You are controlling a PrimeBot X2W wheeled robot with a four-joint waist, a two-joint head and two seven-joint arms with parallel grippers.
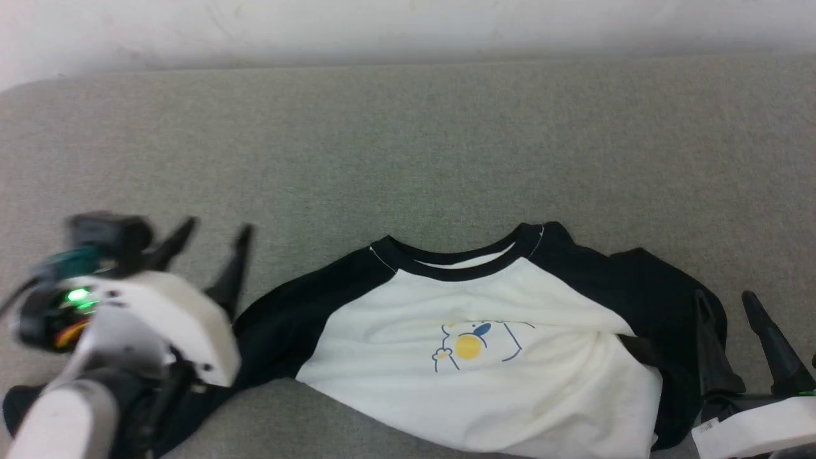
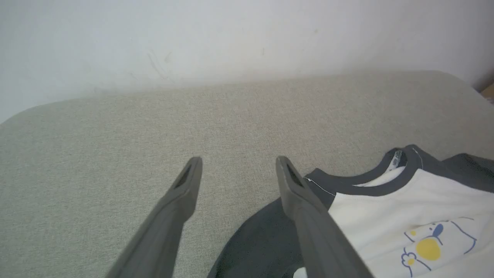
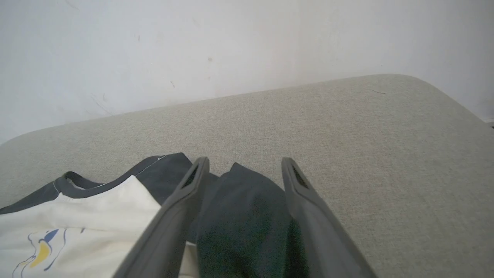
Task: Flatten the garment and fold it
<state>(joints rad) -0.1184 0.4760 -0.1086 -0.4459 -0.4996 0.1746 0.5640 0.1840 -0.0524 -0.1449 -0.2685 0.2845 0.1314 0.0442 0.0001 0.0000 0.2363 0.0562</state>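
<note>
Garment [image 1: 484, 357] lies face-up at cushion [image 1: 408, 140] front edge; left hand [image 1: 217, 228] & right hand [image 1: 724, 296] both spread, prob. to straighten the bunched sleeves.

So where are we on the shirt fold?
Done: raglan shirt lies front-up on the grey cushion, left-side sleeve spread out. In hand: nothing gripped; left gripper and right gripper both open, the right over the bunched sleeve. Left: smooth that sleeve and the creased white body, then every fold.
</note>
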